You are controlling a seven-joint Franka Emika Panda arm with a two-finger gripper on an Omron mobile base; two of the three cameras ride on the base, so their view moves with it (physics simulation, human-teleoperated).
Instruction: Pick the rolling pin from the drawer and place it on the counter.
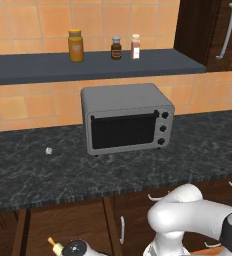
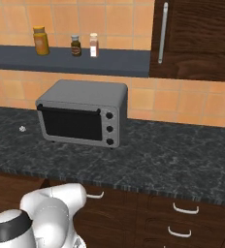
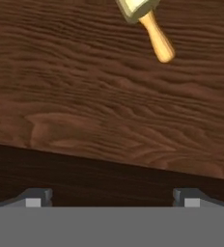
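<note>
The pin (image 3: 145, 21) is seen lying flat on the wood floor of the open drawer (image 3: 99, 106), with one cream end and one thin tan handle showing at the top of the hand view. In the left base view a bit of the pin (image 1: 54, 245) is seen low down, below the front edge of the counter (image 1: 33, 172), so it is still inside the drawer and has not been lifted. The gripper (image 3: 112, 198) is held above the drawer, looking down at its floor, and its two dark tips are spread wide apart with nothing between them. The tips are kept apart most likely so that the pin can fit between them. The gripper is not over the pin yet; the pin is well off to one side, past the drawer's dark wall, so it is judged that the hand must be moved toward the pin before it is lowered. The pin is round and can roll, so a grab at the thick cream middle is thought safer than a grab at a thin handle. On the counter, a grey oven (image 1: 126, 118) is set near the middle, by the wall, and a tiny white thing (image 1: 48, 150) is seen to the left of the oven. Wide bare stone is left in front of the oven, which is judged a good spot for the pin. Three jars (image 1: 116, 48) are kept on the shelf (image 1: 33, 67) above the oven.
</note>
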